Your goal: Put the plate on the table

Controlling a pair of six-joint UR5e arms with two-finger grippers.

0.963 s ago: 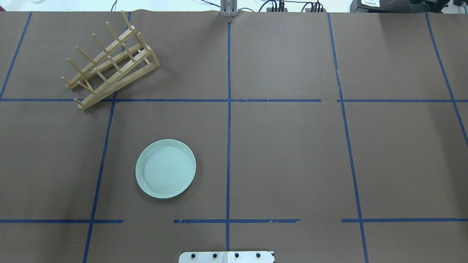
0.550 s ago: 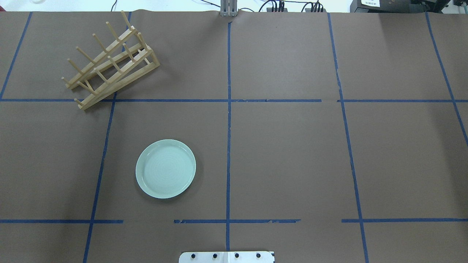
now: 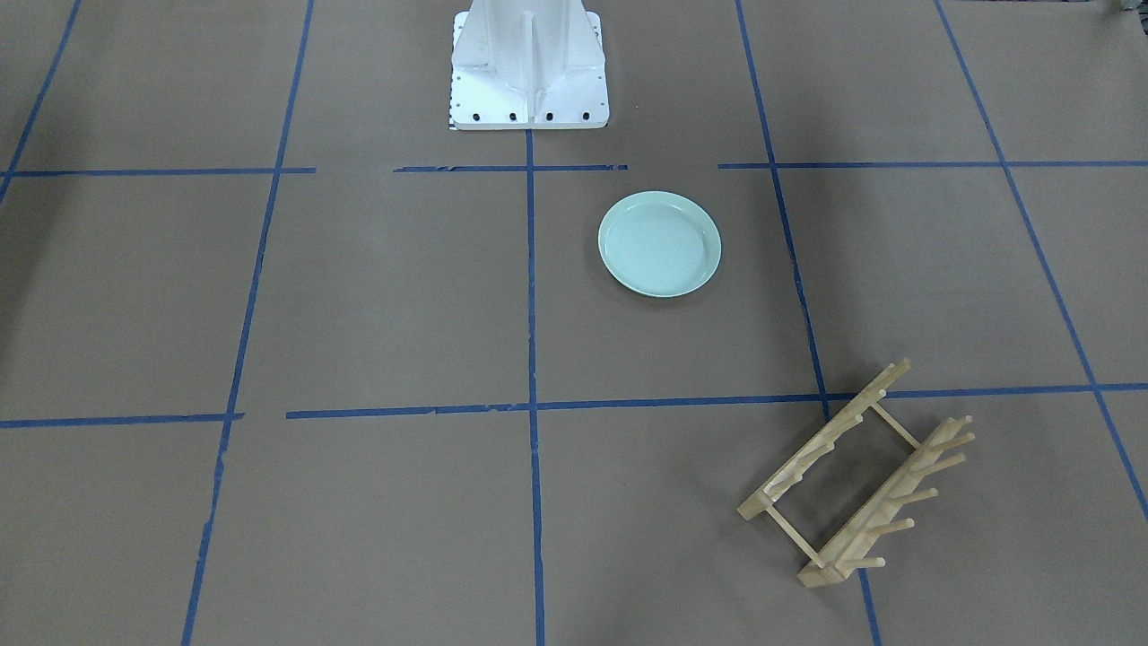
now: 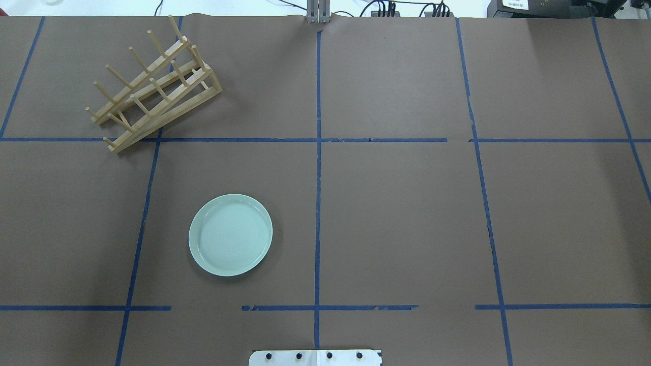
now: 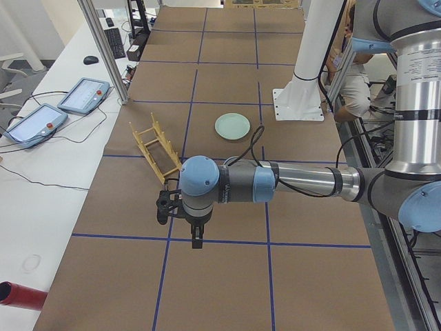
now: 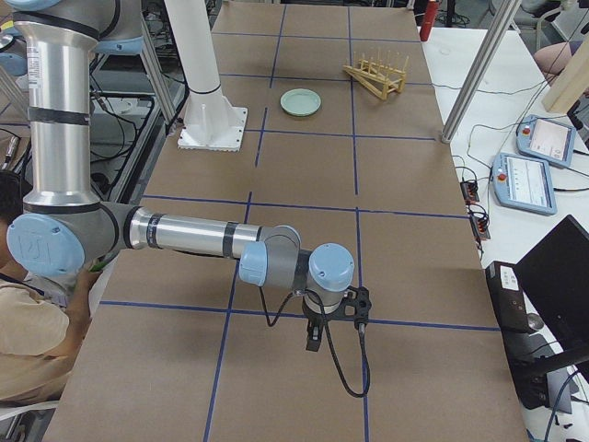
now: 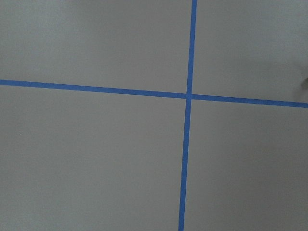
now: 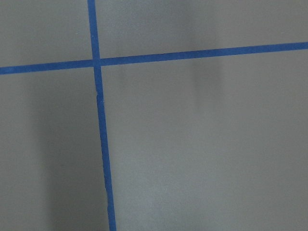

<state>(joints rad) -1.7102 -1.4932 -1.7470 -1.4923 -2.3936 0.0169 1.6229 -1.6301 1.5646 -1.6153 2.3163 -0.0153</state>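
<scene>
Plate (image 4: 230,235) lies flat, face up, on the worktop (image 4: 396,218), on the robot's left of the centre tape line (image 4: 318,203), near the base (image 4: 315,357) and well apart from the rack (image 4: 152,91). Nothing holds it, and it has not moved from its earlier place. Left hand (image 5: 196,240) and right hand (image 6: 312,339) hang over bare worktop far from it; how far they are open cannot be told. It is probably glazed ceramic: rigid, fairly heavy, slippery, breakable. Grip the raised rim, one finger inside and one outside.
</scene>
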